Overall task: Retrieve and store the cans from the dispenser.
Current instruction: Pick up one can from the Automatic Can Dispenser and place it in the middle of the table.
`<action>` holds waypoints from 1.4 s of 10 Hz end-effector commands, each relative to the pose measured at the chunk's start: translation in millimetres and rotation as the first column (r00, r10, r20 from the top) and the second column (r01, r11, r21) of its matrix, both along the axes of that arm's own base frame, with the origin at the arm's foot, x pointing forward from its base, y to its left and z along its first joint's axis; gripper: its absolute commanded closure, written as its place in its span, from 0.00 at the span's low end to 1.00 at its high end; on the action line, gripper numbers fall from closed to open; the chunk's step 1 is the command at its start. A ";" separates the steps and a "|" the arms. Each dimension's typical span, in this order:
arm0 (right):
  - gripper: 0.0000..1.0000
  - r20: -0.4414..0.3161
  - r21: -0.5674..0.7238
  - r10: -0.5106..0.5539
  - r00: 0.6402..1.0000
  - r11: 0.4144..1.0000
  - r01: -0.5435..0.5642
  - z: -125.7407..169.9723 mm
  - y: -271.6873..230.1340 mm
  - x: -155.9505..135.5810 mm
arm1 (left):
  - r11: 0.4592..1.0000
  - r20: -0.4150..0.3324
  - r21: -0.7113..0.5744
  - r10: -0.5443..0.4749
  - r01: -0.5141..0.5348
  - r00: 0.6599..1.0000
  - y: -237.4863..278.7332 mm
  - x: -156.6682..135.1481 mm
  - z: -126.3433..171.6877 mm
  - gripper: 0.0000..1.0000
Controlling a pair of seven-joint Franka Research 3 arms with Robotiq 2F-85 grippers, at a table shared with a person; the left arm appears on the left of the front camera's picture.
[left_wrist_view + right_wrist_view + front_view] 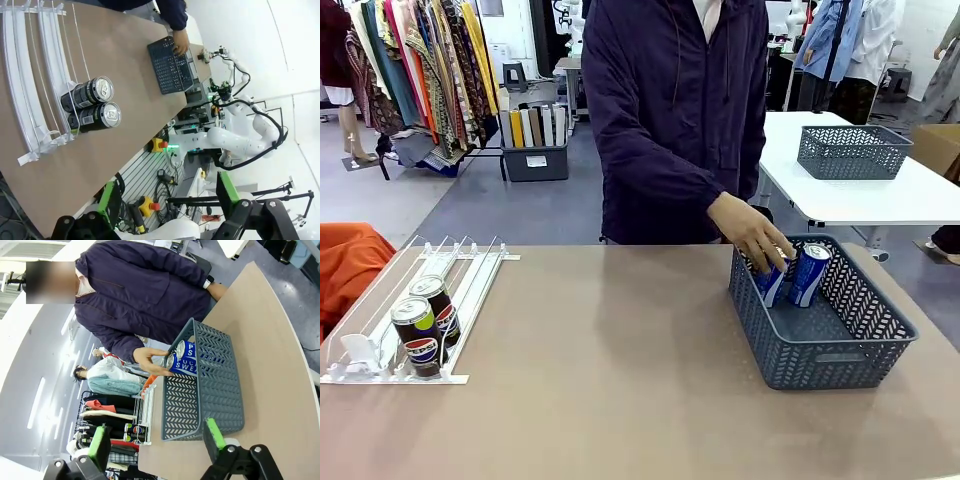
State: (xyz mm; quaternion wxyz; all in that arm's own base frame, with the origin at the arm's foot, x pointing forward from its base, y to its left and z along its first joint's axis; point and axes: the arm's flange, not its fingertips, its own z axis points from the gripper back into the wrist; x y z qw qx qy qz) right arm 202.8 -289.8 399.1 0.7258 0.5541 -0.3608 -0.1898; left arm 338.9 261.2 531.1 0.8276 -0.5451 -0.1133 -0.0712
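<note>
Left hand (167, 194) and right hand (157, 436) released. Two Pepsi cans (420, 335) stand at dispenser (480, 275) front edge; bench (620, 380) centre lies open.

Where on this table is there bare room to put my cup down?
The wide bare table between the dispenser on the left and the grey basket on the right is free. Crowded: the basket's far end, where a person's hand holds one of two blue cans, and the dispenser's near end, holding two black cans.
</note>
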 end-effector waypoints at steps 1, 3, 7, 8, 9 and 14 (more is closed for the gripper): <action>0.00 0.036 -0.005 -0.009 0.999 1.000 0.010 3.1 0.1 4.2 | 1.000 -0.003 0.004 -0.003 0.003 1.000 0.5 -2.8 -1.8 0.00; 0.00 0.036 -0.005 -0.009 0.999 1.000 0.010 3.1 0.1 4.2 | 1.000 -0.003 -0.001 0.002 -0.002 1.000 1.0 -0.2 -1.2 0.00; 0.00 0.036 -0.005 -0.009 0.999 1.000 0.010 3.1 0.1 4.2 | 0.865 0.001 0.501 -0.036 0.031 0.999 -119.9 -34.2 15.9 0.00; 0.00 0.036 -0.005 -0.009 0.999 1.000 0.010 3.1 0.1 4.2 | 0.787 0.001 0.617 -0.032 0.025 0.999 -154.7 -40.1 10.3 0.00; 0.00 0.036 -0.005 -0.009 0.999 1.000 0.010 3.1 0.1 4.2 | 0.717 -0.004 0.692 -0.108 0.081 0.994 -190.8 -41.3 4.9 0.00; 0.00 0.036 -0.005 -0.009 0.999 1.000 0.010 3.1 0.1 4.2 | 0.434 0.115 0.893 0.028 -0.116 0.993 -329.3 -12.2 -47.9 0.00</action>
